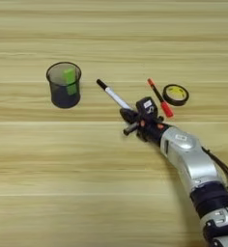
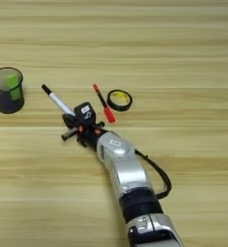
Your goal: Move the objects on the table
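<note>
Left eye view: mid-frame, the right gripper (image 1: 129, 121) reaches the white marker's (image 1: 113, 95) lower end, its jaw state unclear.

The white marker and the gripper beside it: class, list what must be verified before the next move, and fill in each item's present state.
1. Gripper reaches the near end of the white marker: ok.
2. Fingers closed on the marker: cannot tell.
3. Marker lies flat on the table, black cap pointing away from the arm: ok.
4. Red pen lies apart from the marker: ok.
5. Tape ring lies just right of the pen; touching or apart: cannot tell.
6. Dark cup stands upright, well left of the marker: ok.
</note>
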